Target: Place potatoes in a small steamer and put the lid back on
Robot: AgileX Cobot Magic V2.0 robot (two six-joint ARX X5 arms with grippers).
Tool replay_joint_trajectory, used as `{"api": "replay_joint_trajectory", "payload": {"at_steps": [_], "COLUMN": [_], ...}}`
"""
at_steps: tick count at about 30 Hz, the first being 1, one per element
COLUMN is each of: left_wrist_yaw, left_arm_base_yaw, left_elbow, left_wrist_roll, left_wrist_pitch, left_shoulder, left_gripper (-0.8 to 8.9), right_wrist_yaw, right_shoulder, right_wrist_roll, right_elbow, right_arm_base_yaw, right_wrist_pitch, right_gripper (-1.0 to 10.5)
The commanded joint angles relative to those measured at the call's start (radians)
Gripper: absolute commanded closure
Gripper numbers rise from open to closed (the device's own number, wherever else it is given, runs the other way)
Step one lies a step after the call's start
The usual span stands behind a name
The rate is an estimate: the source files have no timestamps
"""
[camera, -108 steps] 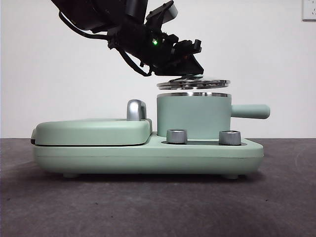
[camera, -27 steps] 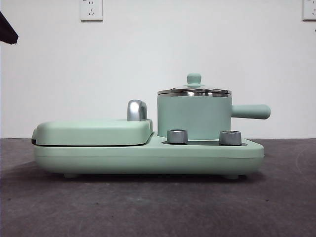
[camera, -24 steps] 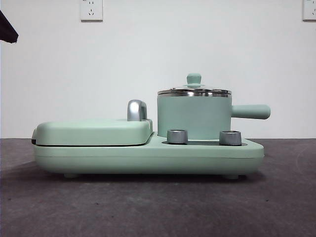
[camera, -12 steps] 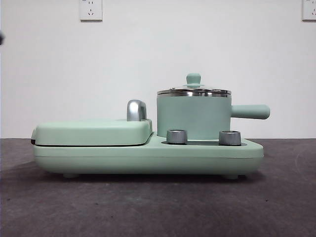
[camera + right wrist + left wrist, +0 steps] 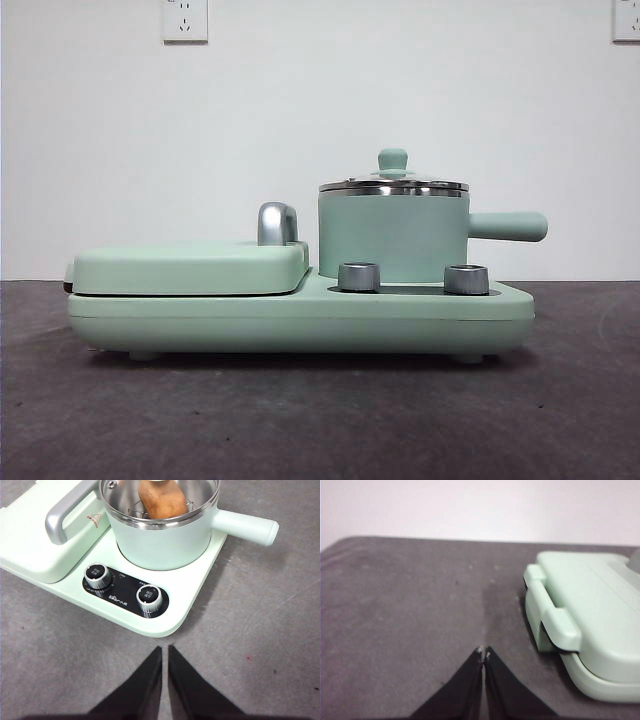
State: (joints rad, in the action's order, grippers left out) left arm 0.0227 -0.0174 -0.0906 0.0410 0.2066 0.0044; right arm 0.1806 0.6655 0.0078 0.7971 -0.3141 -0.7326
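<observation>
The mint green small steamer (image 5: 392, 238) stands on the right half of the green cooker base, its straight handle (image 5: 508, 226) pointing right. The glass lid (image 5: 393, 184) with its green knob (image 5: 392, 159) rests flat on the steel rim. Through the glass in the right wrist view I see the orange-brown potato (image 5: 161, 499) inside the small steamer (image 5: 165, 539), under the lid (image 5: 200, 495). My right gripper (image 5: 164, 648) is shut and empty, hanging over the table in front of the cooker. Away from the steamer, my left gripper (image 5: 484, 653) is shut and empty, beside the cooker's griddle end.
The flat green griddle cover (image 5: 188, 266) with its steel handle (image 5: 277, 222) fills the base's left half. Two silver dials (image 5: 359, 276) (image 5: 466, 279) sit on the front of the base (image 5: 300, 320). The griddle end (image 5: 580, 620) lies close to the left gripper. Dark grey table all round.
The arm that held the lid above the pot has let it down on the rim and left the front view. Its black tip at the top left corner is gone now.
</observation>
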Motion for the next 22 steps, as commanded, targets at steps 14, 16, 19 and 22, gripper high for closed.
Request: {"api": "replay_joint_trajectory", "payload": {"at_steps": [14,16,19,22], "left_wrist_yaw": [-0.004,-0.004,-0.004,-0.004], "left_arm_base_yaw": [0.015,0.015,0.015,0.015], "left_elbow": [0.077,0.077,0.077,0.077], "left_wrist_roll": [0.008,0.008,0.008,0.008], "left_wrist_pitch": [-0.019,-0.019,-0.019,-0.019], "left_shoulder": [0.000,0.000,0.000,0.000], "left_gripper": [8.07,8.07,8.07,8.07], "right_wrist_yaw": [0.002,0.002,0.002,0.002], "right_shoulder": [0.005,0.005,0.005,0.005], "right_wrist_roll": [0.010,0.010,0.010,0.010], "right_elbow": [0.009,0.009,0.009,0.009], "right_arm_base_yaw": [-0.004,-0.004,-0.004,-0.004], "right_wrist_pitch": [0.008,0.008,0.008,0.008], "right_gripper": [9.3,9.3,9.3,9.3]}}
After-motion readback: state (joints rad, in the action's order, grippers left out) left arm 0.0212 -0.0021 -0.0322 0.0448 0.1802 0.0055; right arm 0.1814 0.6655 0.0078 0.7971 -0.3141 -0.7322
